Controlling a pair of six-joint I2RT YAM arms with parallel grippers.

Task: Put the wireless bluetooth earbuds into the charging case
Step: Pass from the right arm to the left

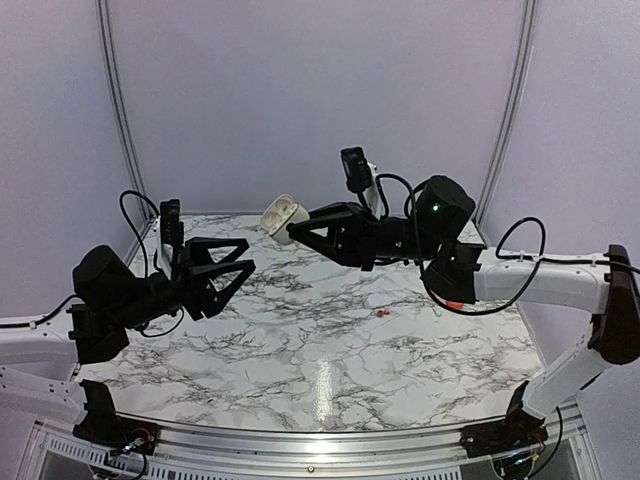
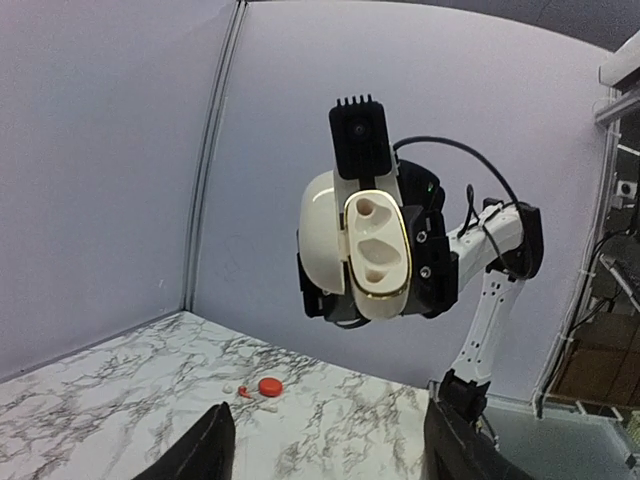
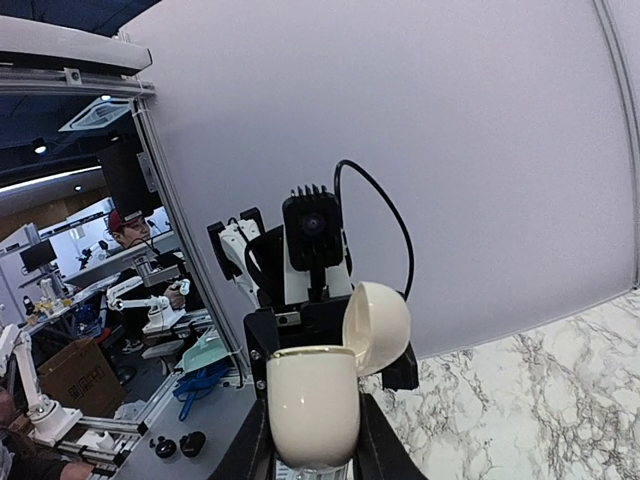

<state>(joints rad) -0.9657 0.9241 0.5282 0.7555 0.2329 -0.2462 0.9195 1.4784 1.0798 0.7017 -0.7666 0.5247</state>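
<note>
On the left, the left gripper (image 1: 235,283) hangs above the table (image 1: 300,390) with its jaws standing apart and nothing between them, aimed toward the middle as if waiting to fetch a bud. Just right of it, raised well off the table, is the charging case (image 1: 283,217), clamped low on its body by the right gripper (image 1: 300,228), whose jaws are closed narrowly on it. The case is tipped sideways with its mouth turned toward the left arm, likely so that arm can push a bud straight in. Further right, the earbuds (image 1: 383,313) lie on the table as small red specks, well apart from both grippers and not yet in the case. The overhead view gives this layout but shows the case's inside only small. The left wrist view shows it larger: the lid swung open and two empty sockets (image 2: 375,240) ringed in gold. It also shows a round red piece (image 2: 268,386) with a smaller red bit and pale scraps beside it, though which of these is a bud is hard to tell at that size. The right wrist view shows only the case's plain outer wall and the raised lid (image 3: 377,325).
</note>
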